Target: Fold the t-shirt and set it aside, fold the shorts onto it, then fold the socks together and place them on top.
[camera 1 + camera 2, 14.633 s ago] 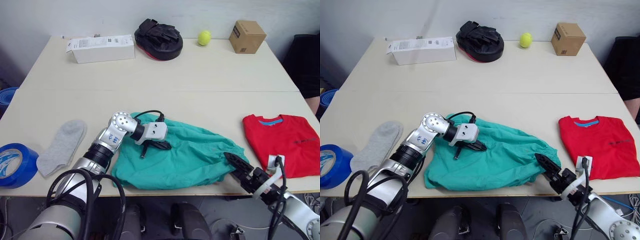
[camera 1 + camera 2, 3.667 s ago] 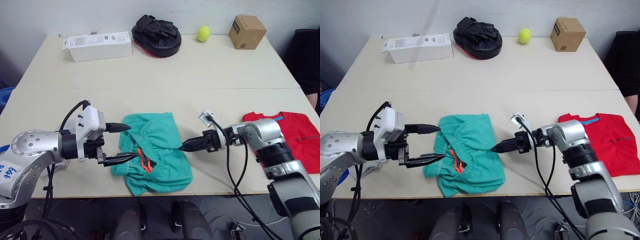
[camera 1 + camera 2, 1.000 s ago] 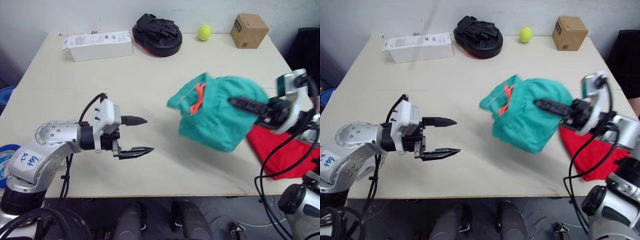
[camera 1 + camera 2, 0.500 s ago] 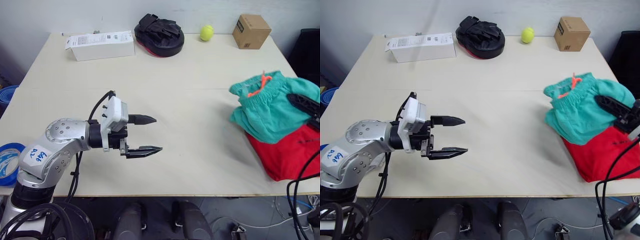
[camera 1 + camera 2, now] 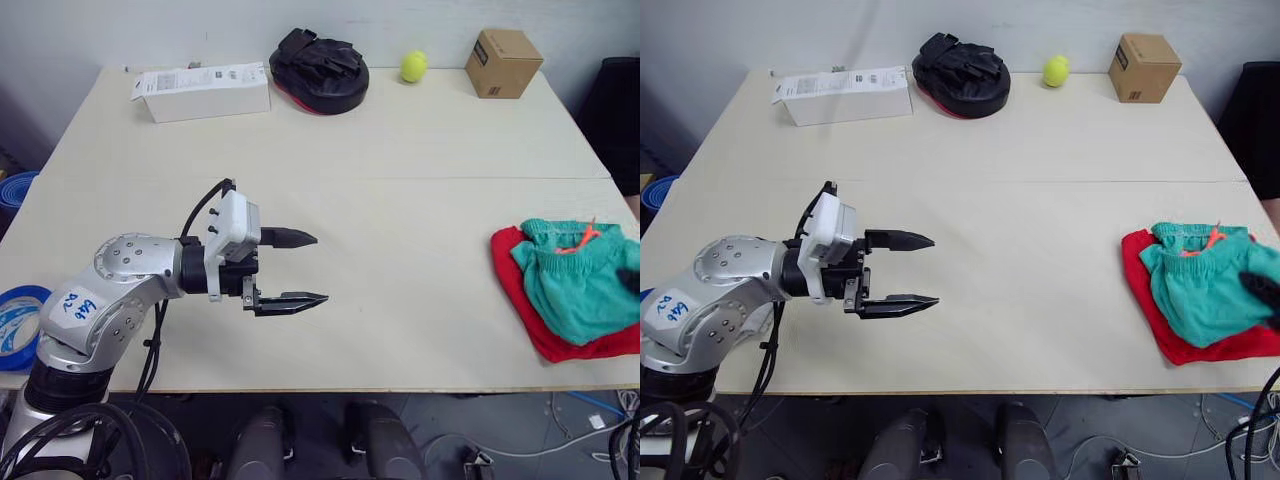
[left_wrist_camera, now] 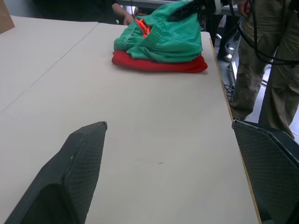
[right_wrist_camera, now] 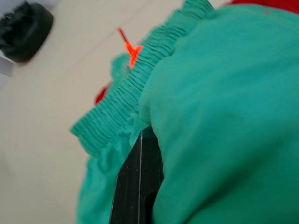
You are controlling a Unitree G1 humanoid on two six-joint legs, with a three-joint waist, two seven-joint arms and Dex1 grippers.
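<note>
L black two-finger gripper (image 5: 300,268) hangs spread wide, empty, over near-centre of the pale tabletop (image 5: 400,250); folded teal-green elastic-waist shorts (image 5: 575,290) lie atop the bright red cotton t-shirt (image 5: 520,300) at near R edge, R gripper (image 7: 138,182) buried in shorts' folds, grip can't tell.

Place: looking like a robot test room | two plain tables (image 5: 400,140) sitting pushed together by a bare wall | cardboard box (image 5: 503,62), tennis ball (image 5: 413,66), tape roll (image 5: 15,325) lying around | cables hanging underneath
</note>
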